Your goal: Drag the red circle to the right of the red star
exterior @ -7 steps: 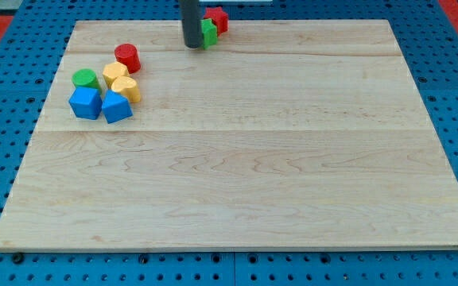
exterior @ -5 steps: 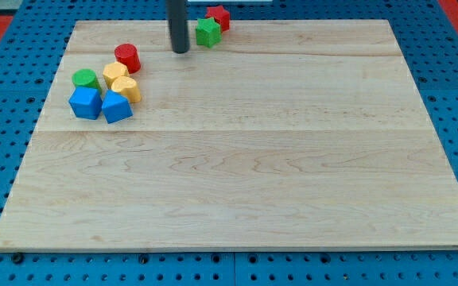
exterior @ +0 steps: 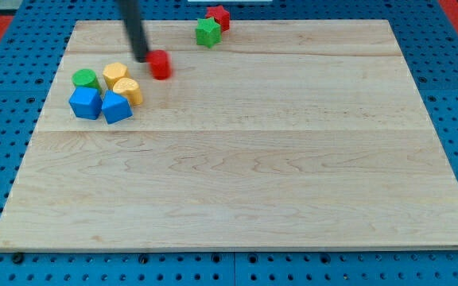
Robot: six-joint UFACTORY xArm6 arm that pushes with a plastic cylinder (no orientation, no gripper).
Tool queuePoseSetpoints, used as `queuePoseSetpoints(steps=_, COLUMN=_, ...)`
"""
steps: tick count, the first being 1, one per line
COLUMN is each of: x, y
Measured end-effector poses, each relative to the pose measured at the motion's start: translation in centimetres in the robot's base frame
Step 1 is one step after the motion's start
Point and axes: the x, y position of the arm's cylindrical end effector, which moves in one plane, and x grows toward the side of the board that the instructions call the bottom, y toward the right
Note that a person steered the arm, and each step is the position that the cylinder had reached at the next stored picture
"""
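Pressing against the red circle [exterior: 160, 65] from the view's left, my tip [exterior: 143, 59] carries no gripper, so nothing holds the block. Near the board's top edge, the green star [exterior: 207, 32] shields the red star [exterior: 218, 17]; a straight push risks striking it, or the circle slipping off sideways.

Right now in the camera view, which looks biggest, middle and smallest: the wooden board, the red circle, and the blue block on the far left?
1. The wooden board, by far the largest.
2. The blue block.
3. The red circle, which looks smallest, though it is blurred and lies farther up the view, so that gap is unsure.
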Motion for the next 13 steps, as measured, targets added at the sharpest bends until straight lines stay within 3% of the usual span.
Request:
queuePoseSetpoints(steps=1, x=0.0, y=6.1)
queuePoseSetpoints(steps=3, x=4.4, y=-1.0)
queuePoseSetpoints(steps=4, x=5.2, y=4.6)
queuePoseSetpoints(steps=5, x=1.4, y=10.7)
queuePoseSetpoints(steps=6, x=-1.8, y=11.9)
queuePoseSetpoints(steps=7, x=1.5, y=12.0)
queuePoseSetpoints(steps=8, x=2.9, y=16.0)
queuePoseSetpoints(steps=9, x=-0.7, y=17.7)
queuePoseSetpoints(steps=10, x=-4.8, y=14.7)
queuePoseSetpoints(steps=13, x=-4.4, y=14.6)
